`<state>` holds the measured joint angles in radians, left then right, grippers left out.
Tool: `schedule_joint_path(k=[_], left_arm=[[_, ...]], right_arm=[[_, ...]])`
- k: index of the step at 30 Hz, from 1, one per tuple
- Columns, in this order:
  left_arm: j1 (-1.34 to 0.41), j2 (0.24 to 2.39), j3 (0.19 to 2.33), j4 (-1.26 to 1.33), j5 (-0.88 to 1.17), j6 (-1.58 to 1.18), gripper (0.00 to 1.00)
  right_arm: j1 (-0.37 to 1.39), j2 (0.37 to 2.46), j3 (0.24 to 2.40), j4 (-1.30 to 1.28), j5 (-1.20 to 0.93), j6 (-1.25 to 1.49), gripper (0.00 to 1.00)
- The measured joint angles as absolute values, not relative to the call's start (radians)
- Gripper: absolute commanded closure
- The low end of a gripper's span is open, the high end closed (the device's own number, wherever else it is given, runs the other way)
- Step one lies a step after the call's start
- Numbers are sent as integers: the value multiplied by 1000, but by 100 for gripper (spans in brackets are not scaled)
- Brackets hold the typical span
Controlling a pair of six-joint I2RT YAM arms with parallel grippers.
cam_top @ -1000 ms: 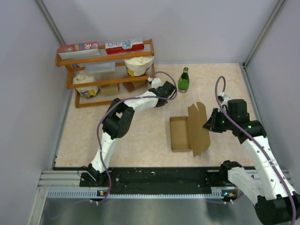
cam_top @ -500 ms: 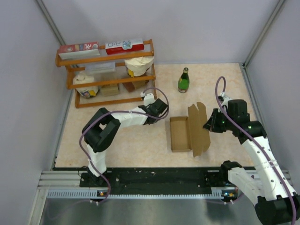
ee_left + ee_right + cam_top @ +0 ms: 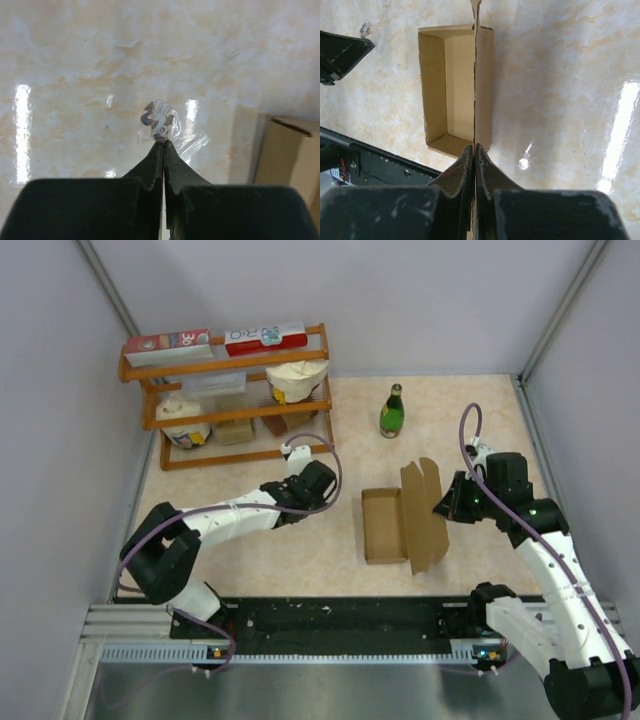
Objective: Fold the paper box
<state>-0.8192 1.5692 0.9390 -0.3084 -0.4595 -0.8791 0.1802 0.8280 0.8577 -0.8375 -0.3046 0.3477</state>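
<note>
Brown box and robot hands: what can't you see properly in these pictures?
- The paper box: left wrist view, most of it is cut off by the right edge.
- Its lid edge in the right gripper: right wrist view, the shut fingers cover it.
- Little figure in the clear packet pinched by the left gripper: too small and blurry to name.

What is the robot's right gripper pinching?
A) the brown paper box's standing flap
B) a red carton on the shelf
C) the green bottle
A: the right gripper is shut on the thin edge of the paper box's upright flap.
</note>
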Motion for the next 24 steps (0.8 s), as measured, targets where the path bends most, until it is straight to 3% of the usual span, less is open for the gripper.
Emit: schedule_joint_path(k=[5, 15, 24], left_arm=[[-809, 1461, 891, -214, -375, -845, 100], [-795, 1381, 868, -73, 38, -651, 100], [-927, 1483, 972, -48, 222, -523, 100]], right_arm=[[180, 823, 857, -837, -305, 348, 100], [180, 817, 857, -836, -316, 341, 100], [180, 807, 842, -817, -353, 339, 99]])
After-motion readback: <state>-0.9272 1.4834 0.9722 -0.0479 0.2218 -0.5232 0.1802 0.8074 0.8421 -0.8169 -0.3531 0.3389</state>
